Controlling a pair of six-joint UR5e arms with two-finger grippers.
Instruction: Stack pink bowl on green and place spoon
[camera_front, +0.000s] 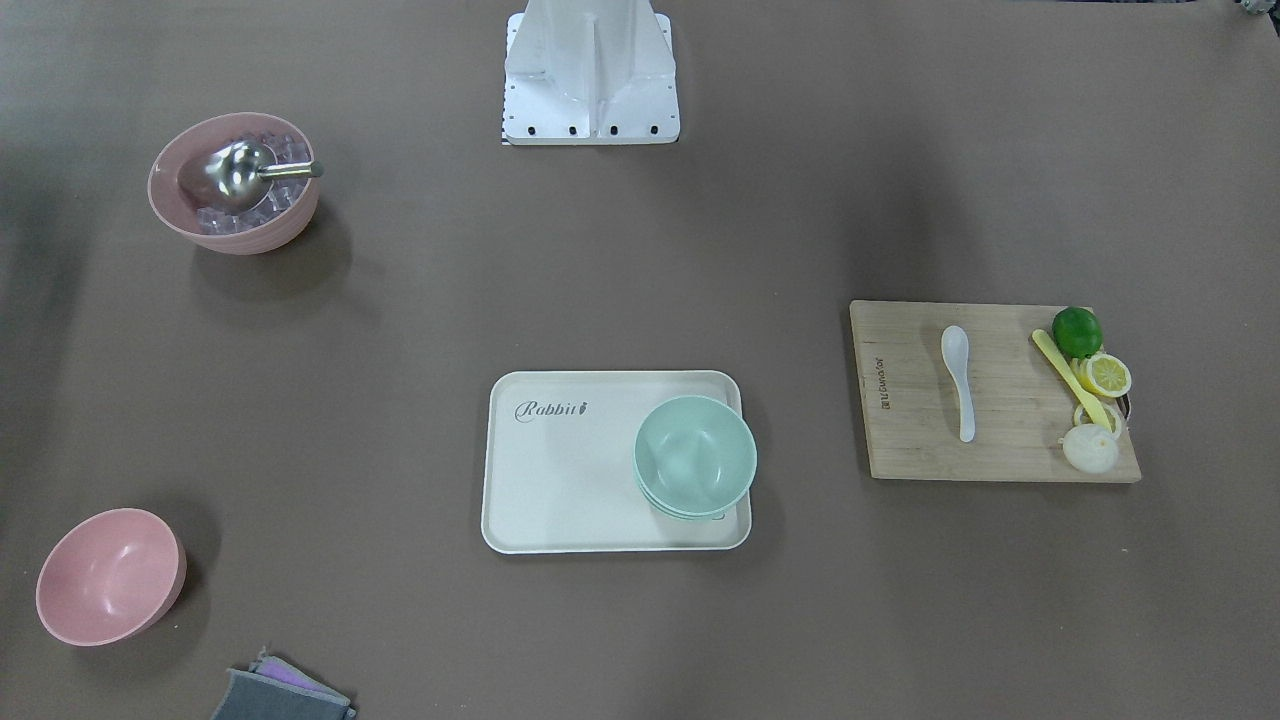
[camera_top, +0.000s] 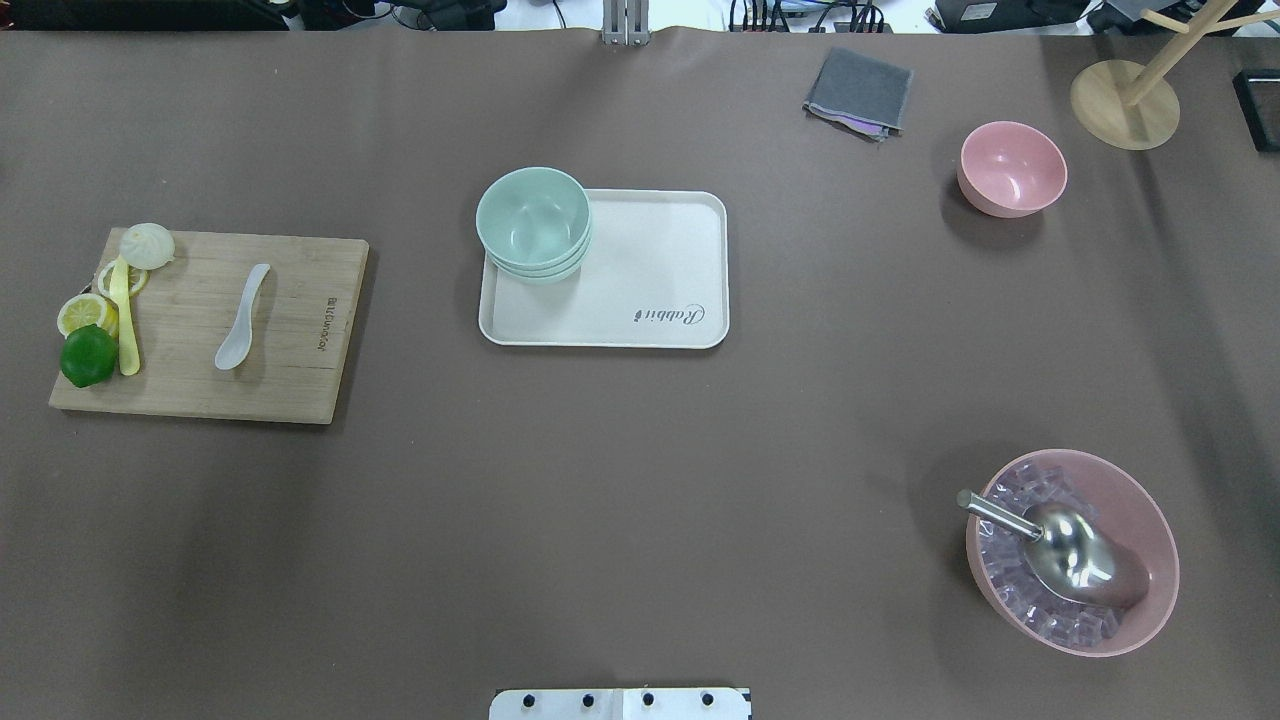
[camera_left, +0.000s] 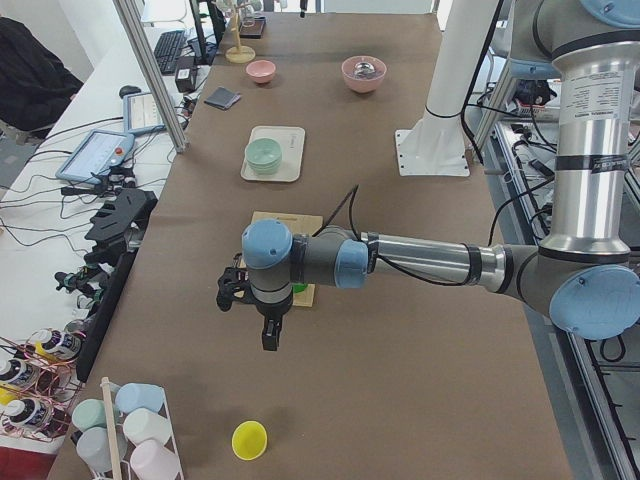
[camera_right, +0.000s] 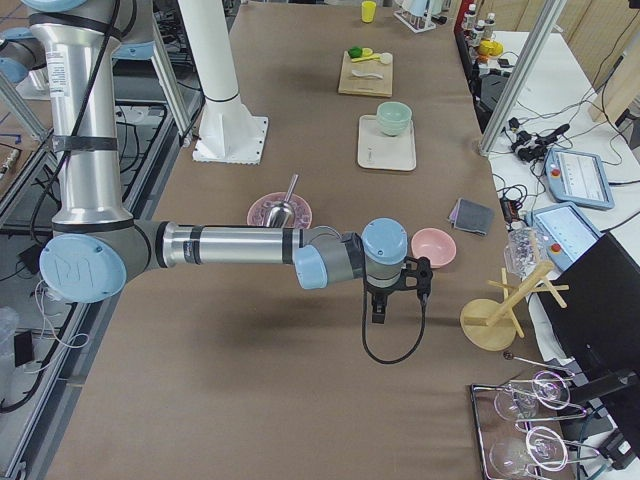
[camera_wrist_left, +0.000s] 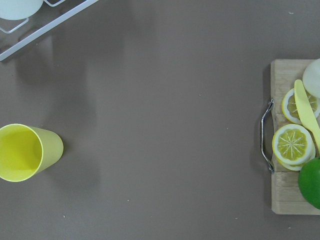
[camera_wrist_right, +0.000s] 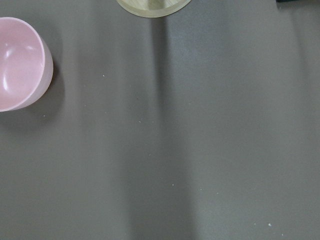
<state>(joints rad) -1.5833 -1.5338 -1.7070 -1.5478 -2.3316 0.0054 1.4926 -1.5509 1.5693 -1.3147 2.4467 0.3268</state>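
Presently left gripper (camera_left: 228, 295) and right gripper (camera_right: 420, 272): open or clenched, cannot tell. Risk: pink bowl (camera_top: 1012, 168) seated crooked on green stack (camera_top: 533, 222) could topple; glossy spoon (camera_top: 243, 317) may slip.

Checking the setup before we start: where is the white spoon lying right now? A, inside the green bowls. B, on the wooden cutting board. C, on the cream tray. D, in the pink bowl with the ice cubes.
B: the white spoon lies flat on the wooden cutting board, well apart from the green bowls, which sit on the tray.
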